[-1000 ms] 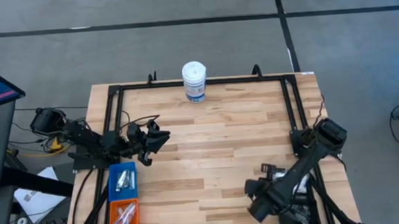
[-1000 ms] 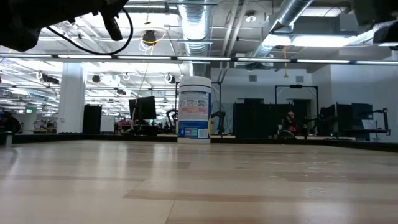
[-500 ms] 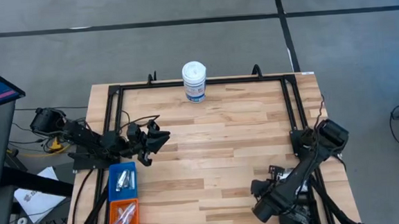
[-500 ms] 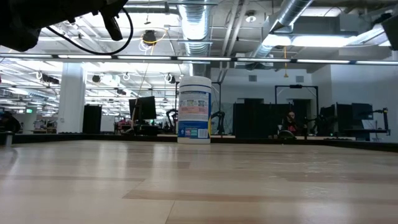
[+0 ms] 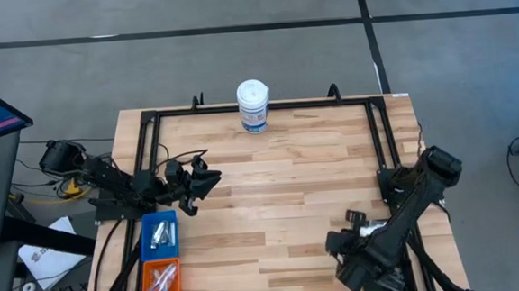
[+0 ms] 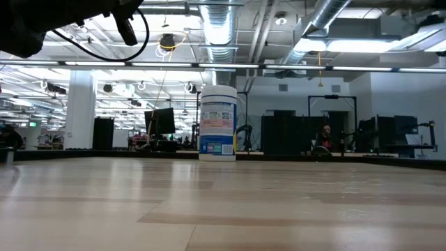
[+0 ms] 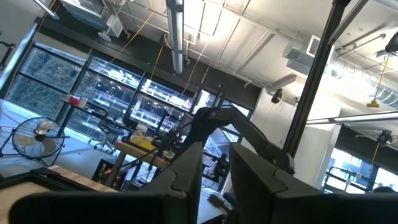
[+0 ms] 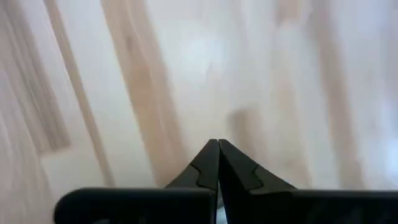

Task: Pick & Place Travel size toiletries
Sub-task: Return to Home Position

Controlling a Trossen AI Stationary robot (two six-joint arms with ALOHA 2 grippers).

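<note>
Toiletries (image 5: 161,233) are sorted into the blue bin (image 5: 147,247) and orange bin (image 5: 146,273) at the counter's (image 5: 289,180) left edge. The right tool (image 8: 217,149) is clenched empty, apparently for parking. The left tool (image 7: 216,168) is parted and tucked aside.

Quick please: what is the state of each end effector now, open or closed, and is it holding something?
Left end effector: open, holding nothing.
Right end effector: closed, tips together, holding nothing.
</note>
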